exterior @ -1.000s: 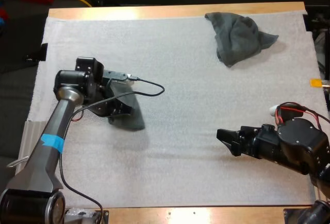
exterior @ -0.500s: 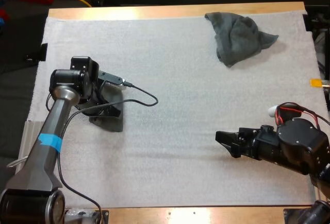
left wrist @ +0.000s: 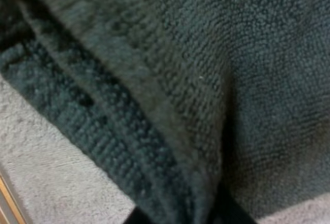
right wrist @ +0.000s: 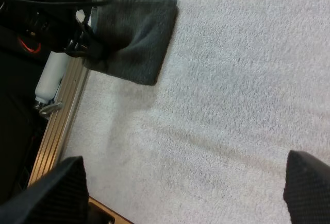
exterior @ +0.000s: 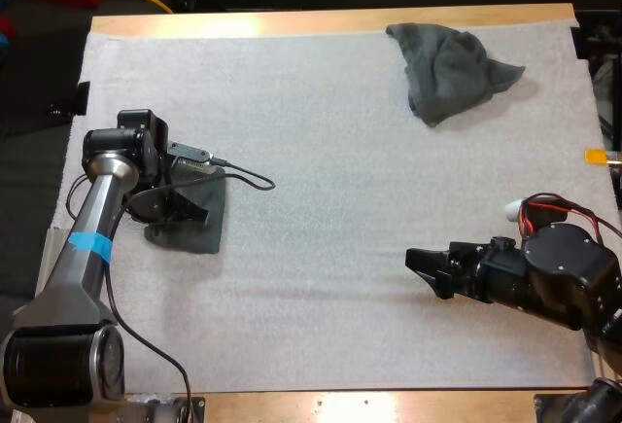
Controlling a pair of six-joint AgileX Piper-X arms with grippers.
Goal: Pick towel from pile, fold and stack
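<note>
Fabric of a dark grey-green folded towel (exterior: 206,219) hung from the left tool over the white mat (exterior: 321,170), close to the mat's left edge as the high view showed it and about midway between the mat's near and far sides. The left tool (exterior: 180,217) sat at the towel's side nearest that mat edge. In the left wrist view its two black fingers (left wrist: 232,218) pressed a thick fold of the cloth from both sides, so it was clamped on the folded towel. Layered hems ran beside the pinched fold, with bare mat just past them. A crumpled towel (exterior: 447,68) of the same colour rested in a loose heap near the mat's far right corner, well apart from both tools. The right tool (exterior: 416,261) hovered over the mat's near right part, pointing toward the mat's middle. In the right wrist view its fingers (right wrist: 54,195) stood wide apart with bare mat between them. The mat covered almost all of the wooden surface (exterior: 330,21), which showed as a strip along the mat's far side.
</note>
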